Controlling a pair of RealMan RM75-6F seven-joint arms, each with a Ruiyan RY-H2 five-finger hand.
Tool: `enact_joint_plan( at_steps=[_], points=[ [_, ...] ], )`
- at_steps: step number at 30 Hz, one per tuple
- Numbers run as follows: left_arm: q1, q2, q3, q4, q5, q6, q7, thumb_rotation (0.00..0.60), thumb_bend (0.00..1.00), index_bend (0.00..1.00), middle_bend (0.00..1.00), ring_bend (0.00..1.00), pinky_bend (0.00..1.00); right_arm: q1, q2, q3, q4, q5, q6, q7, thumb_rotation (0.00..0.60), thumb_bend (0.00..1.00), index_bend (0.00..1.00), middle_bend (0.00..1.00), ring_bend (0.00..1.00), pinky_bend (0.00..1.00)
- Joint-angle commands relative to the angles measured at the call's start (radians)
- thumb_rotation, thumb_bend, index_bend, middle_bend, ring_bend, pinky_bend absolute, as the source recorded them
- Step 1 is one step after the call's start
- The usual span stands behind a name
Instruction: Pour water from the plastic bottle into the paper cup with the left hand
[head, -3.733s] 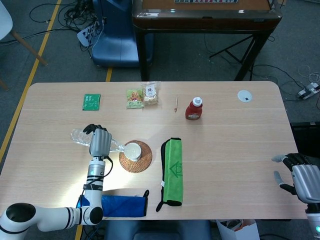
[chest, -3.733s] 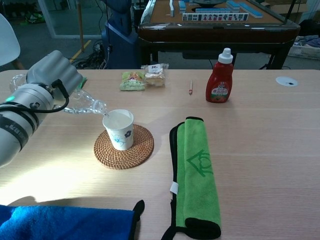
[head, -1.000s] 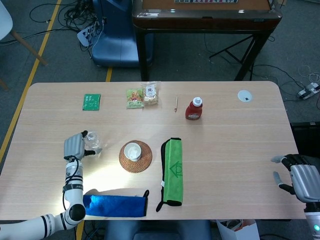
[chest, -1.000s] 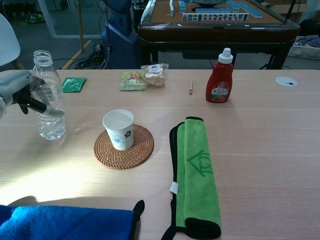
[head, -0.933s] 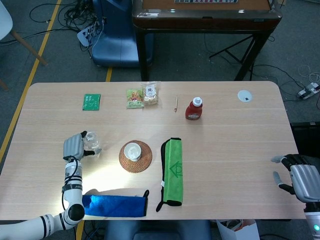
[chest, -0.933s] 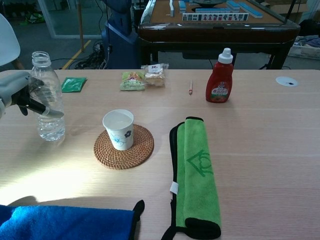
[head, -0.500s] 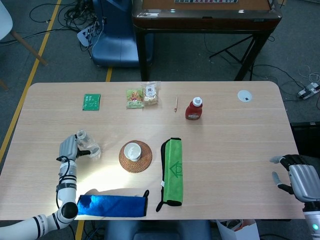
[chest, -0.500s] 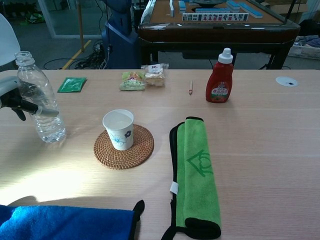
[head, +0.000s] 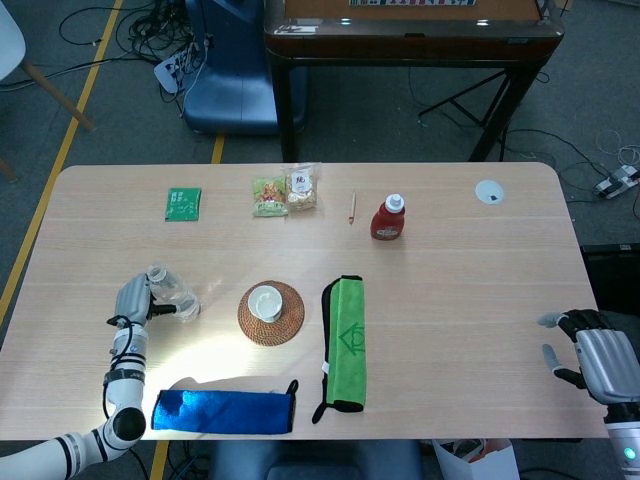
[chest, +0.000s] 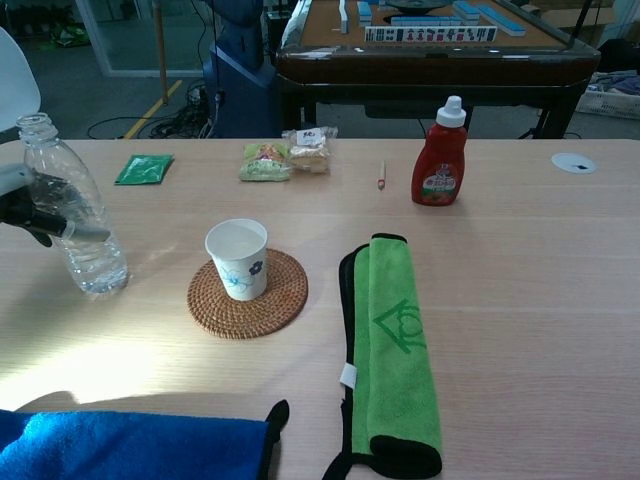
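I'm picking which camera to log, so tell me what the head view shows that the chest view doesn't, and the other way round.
Only the head view shows the right robot hand, open past the table's right end, and the whole blue cloth. Only the chest view shows the blue mahjong tiles on the far table and the flower print on the paper cup. Both show the left robot hand holding the plastic bottle, the cup on its woven coaster, the green towel and the red sauce bottle.
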Motion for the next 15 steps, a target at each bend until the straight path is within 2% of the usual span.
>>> enact_joint_plan(
  at_steps=[1, 6, 15],
  points=[
    [0.001, 0.003, 0.003, 0.007, -0.003, -0.006, -0.006, 0.600, 0.05, 0.46, 0.28, 0.18, 0.38, 0.001, 0.000, -0.001, 0.000, -0.001, -0.002, 0.000, 0.600, 0.45, 0.39, 0.41, 0.29, 0.26],
    [0.003, 0.011, 0.013, 0.009, -0.005, -0.012, -0.009, 0.600, 0.05, 0.40, 0.22, 0.13, 0.35, 0.001, -0.001, -0.001, 0.000, -0.002, 0.000, 0.001, 0.600, 0.45, 0.39, 0.41, 0.29, 0.26],
    [0.010, 0.022, 0.014, -0.009, -0.006, 0.001, -0.022, 0.600, 0.03, 0.25, 0.10, 0.04, 0.30, 0.003, -0.001, -0.005, -0.001, -0.006, -0.006, 0.002, 0.600, 0.45, 0.39, 0.41, 0.29, 0.26]
  ],
)
